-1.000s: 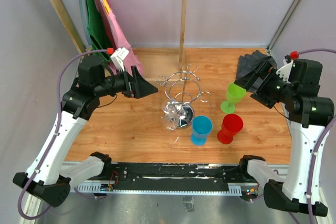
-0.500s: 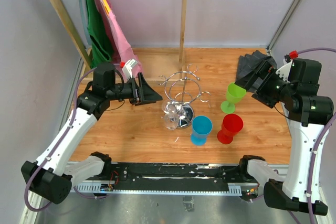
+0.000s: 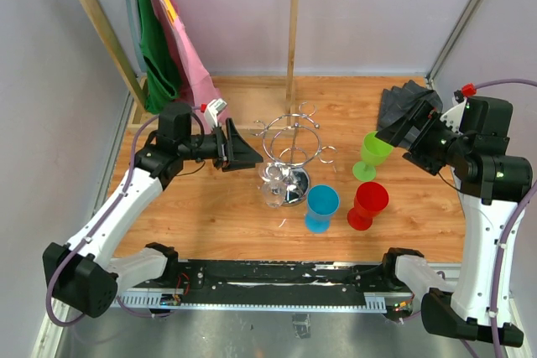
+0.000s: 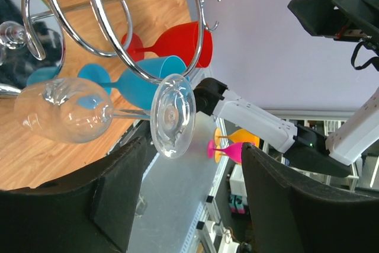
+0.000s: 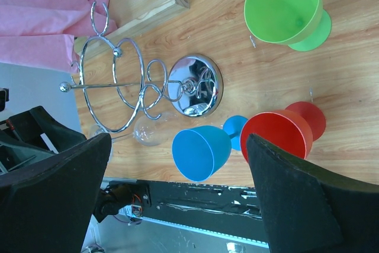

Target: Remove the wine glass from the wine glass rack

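Note:
The chrome wine glass rack [image 3: 294, 142] stands mid-table on its round shiny base [image 3: 295, 188]. A clear wine glass [image 3: 271, 193] hangs bowl-down from a loop on its front left side. My left gripper [image 3: 250, 154] is open and empty, just left of the rack at loop height. In the left wrist view the glass's foot [image 4: 173, 115] sits just ahead of the open gripper [image 4: 195, 146], and the bowl [image 4: 62, 109] lies beyond. My right gripper [image 3: 393, 132] is open and empty, raised at the right. Its view shows the rack [image 5: 118, 90] and the glass [image 5: 148, 132].
A blue cup [image 3: 321, 205], a red cup [image 3: 367, 203] and a green cup [image 3: 375, 152] stand right of the rack. A wooden clothes rail [image 3: 292, 31] with green and pink garments is behind. A dark cloth [image 3: 398, 100] lies at the back right.
My left arm has swung right and lower, bringing its open gripper close to the rack's left side. The right arm, rack and glass have not moved.

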Controlling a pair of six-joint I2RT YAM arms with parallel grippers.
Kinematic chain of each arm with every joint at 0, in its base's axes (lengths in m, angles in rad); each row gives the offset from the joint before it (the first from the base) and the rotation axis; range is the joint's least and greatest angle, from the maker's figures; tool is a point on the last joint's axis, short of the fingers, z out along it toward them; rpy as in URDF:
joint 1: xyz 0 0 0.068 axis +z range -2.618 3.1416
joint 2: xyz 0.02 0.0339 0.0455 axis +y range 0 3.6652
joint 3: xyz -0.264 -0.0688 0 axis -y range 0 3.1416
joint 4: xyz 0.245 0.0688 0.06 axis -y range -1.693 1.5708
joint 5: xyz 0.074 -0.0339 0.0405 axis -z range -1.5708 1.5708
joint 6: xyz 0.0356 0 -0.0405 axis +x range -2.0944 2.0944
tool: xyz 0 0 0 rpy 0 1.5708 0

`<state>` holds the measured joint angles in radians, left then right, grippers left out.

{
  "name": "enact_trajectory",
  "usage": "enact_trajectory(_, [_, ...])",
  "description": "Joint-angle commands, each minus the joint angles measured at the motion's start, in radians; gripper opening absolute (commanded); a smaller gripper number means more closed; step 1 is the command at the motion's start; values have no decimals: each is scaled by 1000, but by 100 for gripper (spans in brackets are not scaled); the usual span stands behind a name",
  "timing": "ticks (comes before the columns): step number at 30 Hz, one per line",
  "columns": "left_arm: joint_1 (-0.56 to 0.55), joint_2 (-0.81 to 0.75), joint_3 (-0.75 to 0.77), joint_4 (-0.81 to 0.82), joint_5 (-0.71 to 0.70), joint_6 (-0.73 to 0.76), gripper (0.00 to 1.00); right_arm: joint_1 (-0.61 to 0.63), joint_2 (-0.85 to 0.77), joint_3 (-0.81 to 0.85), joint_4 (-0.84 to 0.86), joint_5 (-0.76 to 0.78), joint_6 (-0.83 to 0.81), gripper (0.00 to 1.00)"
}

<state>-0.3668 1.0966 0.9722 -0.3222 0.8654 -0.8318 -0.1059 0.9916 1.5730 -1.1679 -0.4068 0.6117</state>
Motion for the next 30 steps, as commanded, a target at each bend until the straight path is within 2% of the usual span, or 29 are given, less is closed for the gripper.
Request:
enact_trajectory(1, [9,8,-22,59,45,-26,69,-5,-18,-5,-6,20,-13,99])
enact_trajectory(18, [9,40,-90,189,107,-129,62,-4,-35,-14,-6,25,-9,98])
enact_trajectory(30, [8,60,-116,206,128,-142,58,-4,-30,-8,-6,26,-10,99])
